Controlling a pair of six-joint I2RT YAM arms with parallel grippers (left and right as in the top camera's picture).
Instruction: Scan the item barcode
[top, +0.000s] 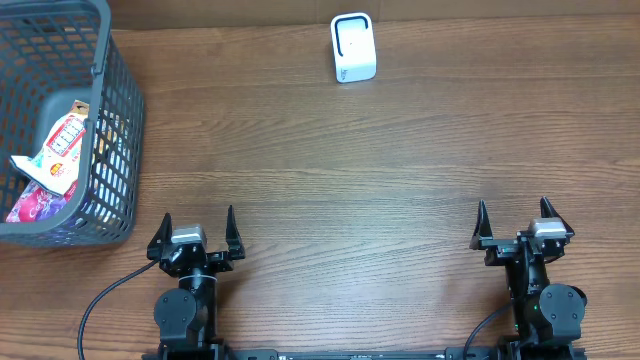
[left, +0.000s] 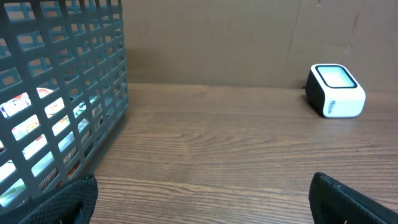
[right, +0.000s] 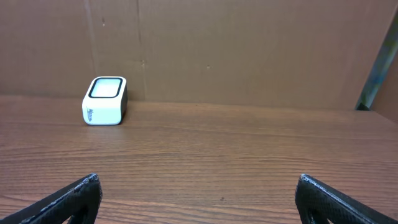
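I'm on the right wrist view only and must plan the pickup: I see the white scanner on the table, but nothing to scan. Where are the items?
Observer: Snack packets lie inside a grey basket at the left side of the table.
Operator: Which arm is nearer?
Observer: The left pincer, open and empty, is just right of the basket's near corner.
Operator: And the scanner from there?
Observer: The scanner stands farther back and to that pincer's right.
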